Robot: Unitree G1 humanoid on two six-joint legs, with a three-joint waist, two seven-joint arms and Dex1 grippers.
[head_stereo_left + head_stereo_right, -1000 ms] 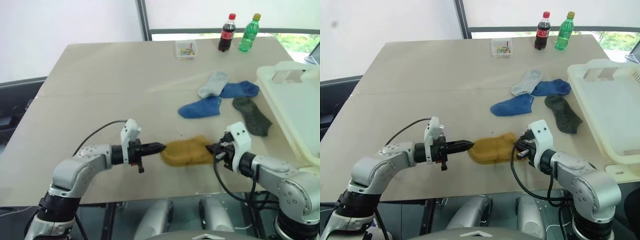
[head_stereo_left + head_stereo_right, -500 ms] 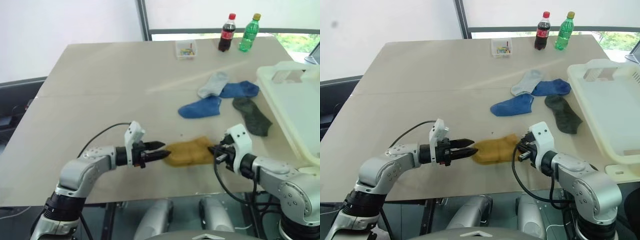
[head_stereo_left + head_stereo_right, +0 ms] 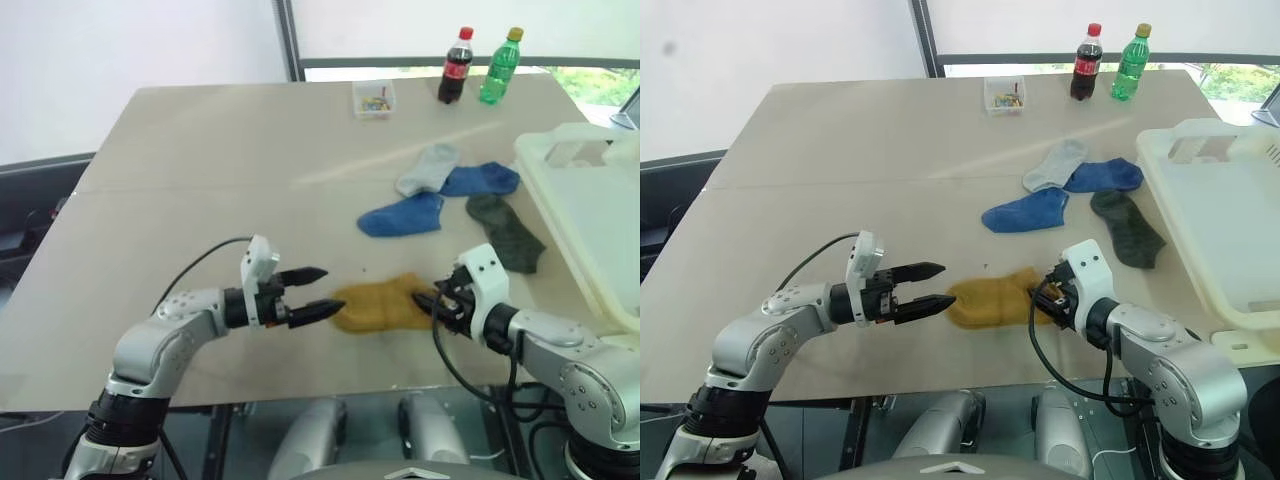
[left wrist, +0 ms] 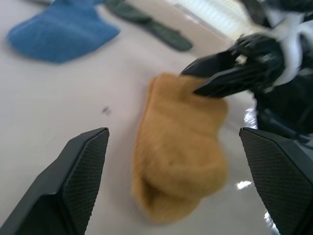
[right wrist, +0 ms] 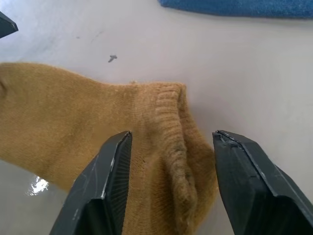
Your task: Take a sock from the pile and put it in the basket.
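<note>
Basket point(image 3: 1215, 215) at the table's point(image 3: 200, 180) right edge, cut off, inside hard to see. Small clear box point(image 3: 373, 98) of coloured bits near the far edge. Yellow sock point(image 3: 382, 305) flat near the front edge, between left gripper point(image 3: 312, 292) and right gripper point(image 5: 168, 191), both spread open, holding nothing.

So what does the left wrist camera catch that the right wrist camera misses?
Left wrist view: the dark grey-green sock and the right gripper, jaws open at the end of the mustard sock. Right wrist view: that sock's ribbed cuff, close up between the open jaws. Both: the mustard sock, a blue sock and the table.
</note>
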